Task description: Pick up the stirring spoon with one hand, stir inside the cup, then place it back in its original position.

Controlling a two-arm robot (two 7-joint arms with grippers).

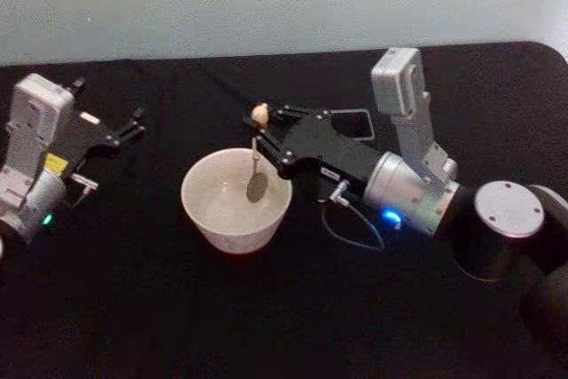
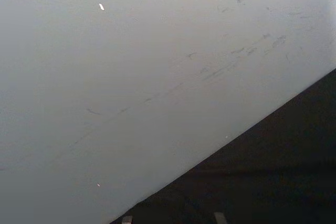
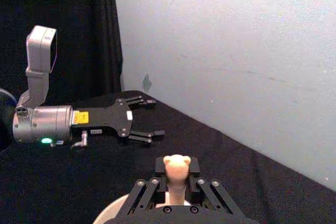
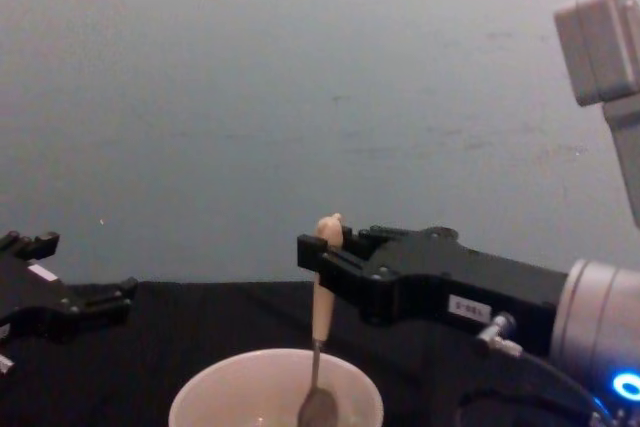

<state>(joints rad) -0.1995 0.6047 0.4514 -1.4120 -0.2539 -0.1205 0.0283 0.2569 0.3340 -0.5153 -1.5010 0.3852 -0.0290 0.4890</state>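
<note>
The cream-white cup (image 1: 232, 233) stands at the middle of the black table. The stirring spoon (image 1: 256, 166) hangs upright in it, its shiny oval end (image 4: 317, 409) low inside the cup (image 4: 200, 393) and its bear-head knob (image 3: 177, 166) on top. My right gripper (image 1: 264, 135), the long black hand on the silver wrist, is shut on the spoon's cream handle (image 4: 322, 299) just below the knob, reaching in from the right above the cup's rim. My left gripper (image 1: 127, 129) rests open at the table's left, apart from the cup; the right wrist view shows the left gripper (image 3: 150, 118) with fingers spread.
A dark square-mouthed holder box (image 1: 359, 114) stands behind my right gripper. A thin cable loop (image 1: 353, 230) hangs under the right wrist. A pale wall (image 2: 157, 77) rises behind the table's far edge. Bare black cloth lies in front of the cup.
</note>
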